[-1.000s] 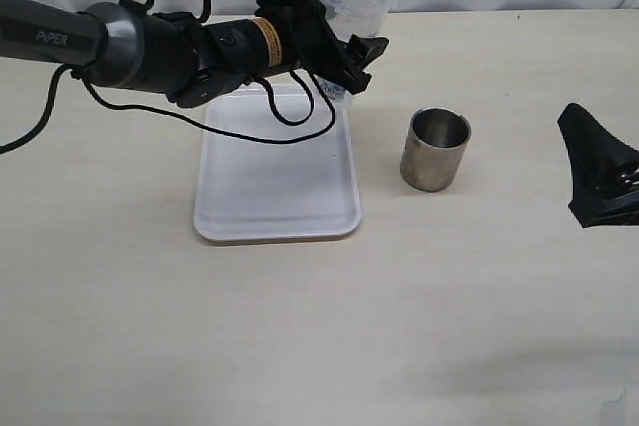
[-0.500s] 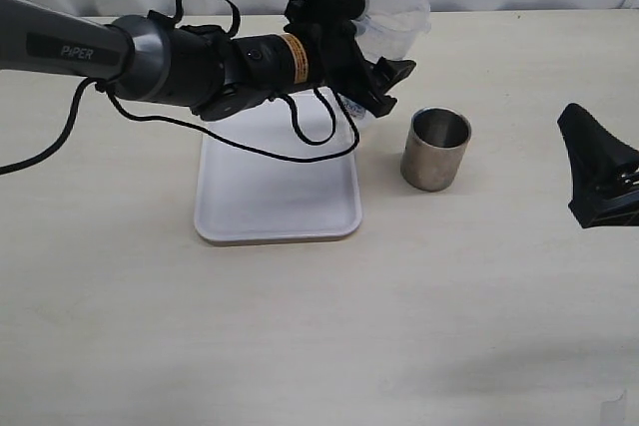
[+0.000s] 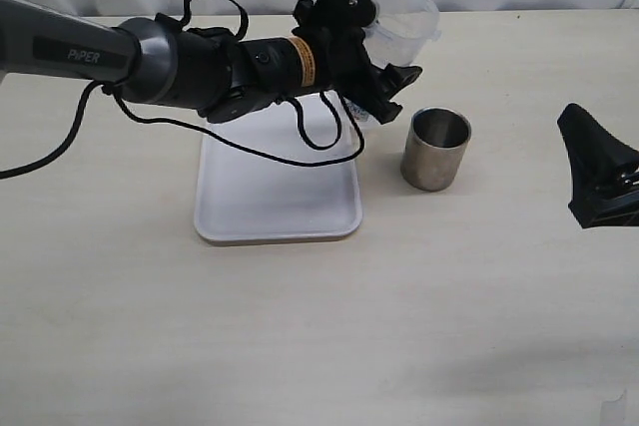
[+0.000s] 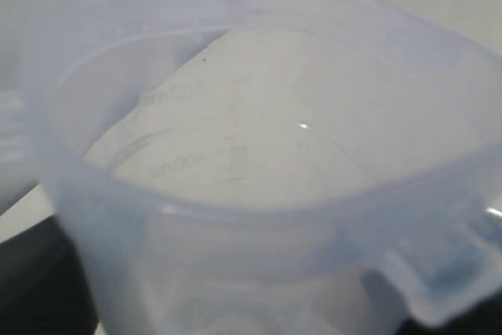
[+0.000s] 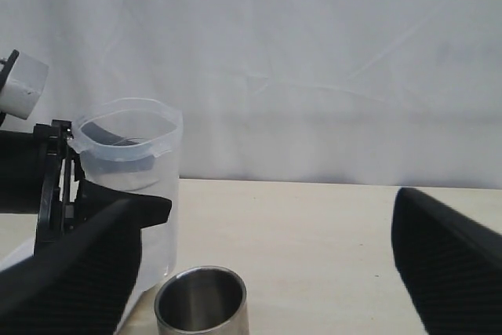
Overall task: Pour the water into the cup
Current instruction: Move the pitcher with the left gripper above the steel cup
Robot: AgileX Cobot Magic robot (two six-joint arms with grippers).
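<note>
The steel cup stands upright on the table, just right of the white tray. My left gripper is shut on the clear plastic jug and holds it upright in the air, just left of and behind the cup. The jug's rim and spout fill the left wrist view, and I cannot make out water in it. The right wrist view shows the cup low down, with the jug beside it. My right gripper hangs open and empty, well to the right of the cup.
The left arm and its black cable reach across above the tray's far end. A pale curtain backs the table. Bare tabletop lies in front of the tray and cup.
The left arm has carried the jug to the right, from over the tray's far corner to just beside the cup. The cup and the right gripper have stayed put.
</note>
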